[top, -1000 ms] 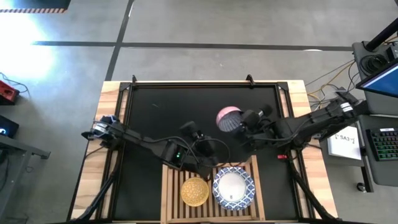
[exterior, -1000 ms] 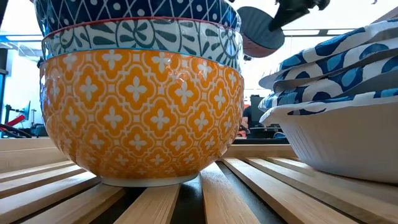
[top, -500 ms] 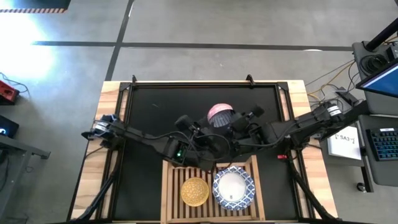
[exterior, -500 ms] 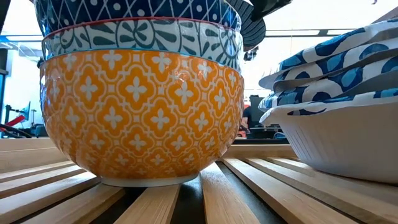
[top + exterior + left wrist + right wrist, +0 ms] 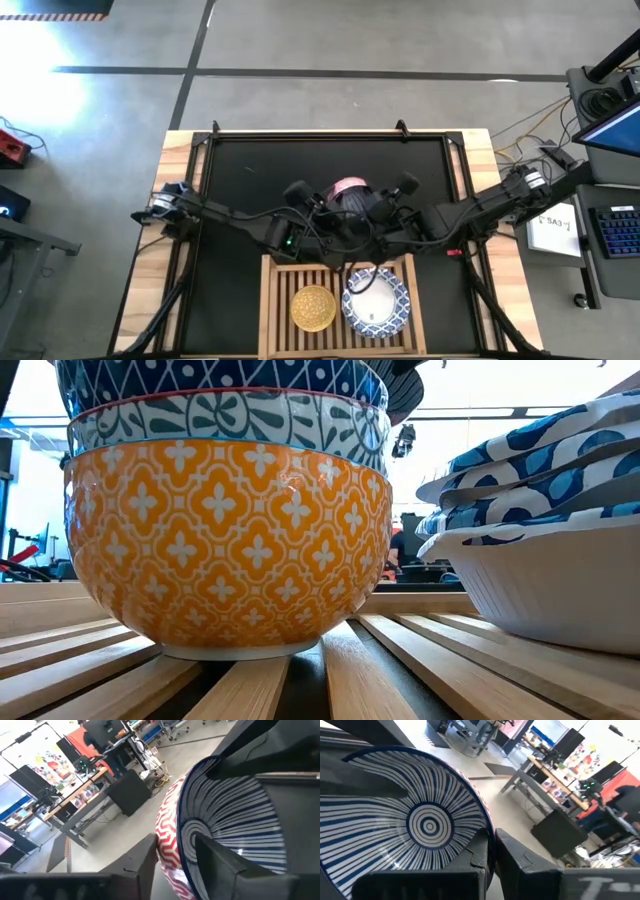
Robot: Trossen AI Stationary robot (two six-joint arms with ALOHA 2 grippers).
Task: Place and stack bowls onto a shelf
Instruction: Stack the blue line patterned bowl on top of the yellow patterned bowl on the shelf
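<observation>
The red bowl is hanging above the black mat, just beyond the far edge of the shelf, with both arms meeting at it. The right gripper is pinching its rim, one finger inside against the blue-striped interior and one outside. The left gripper is straddling the opposite rim in the same way, its fingers to either side of the wall; whether it is truly bearing on the rim I am judging, not seeing, but it looks still open.

On the shelf, the small-bowl stack is sitting on the left half, the yellow bowl at the bottom with two blue-patterned ones nested above. The white bowls are stacked just beside it on the right half.

Assessment: this looks like a handover or a joint carry toward the small-bowl stack. To do it well, only one gripper should be letting go, and only once the other's hold is secure. The bowl should be levelled, centred over the stack, then lowered straight, keeping clear of the wavy rims alongside.
</observation>
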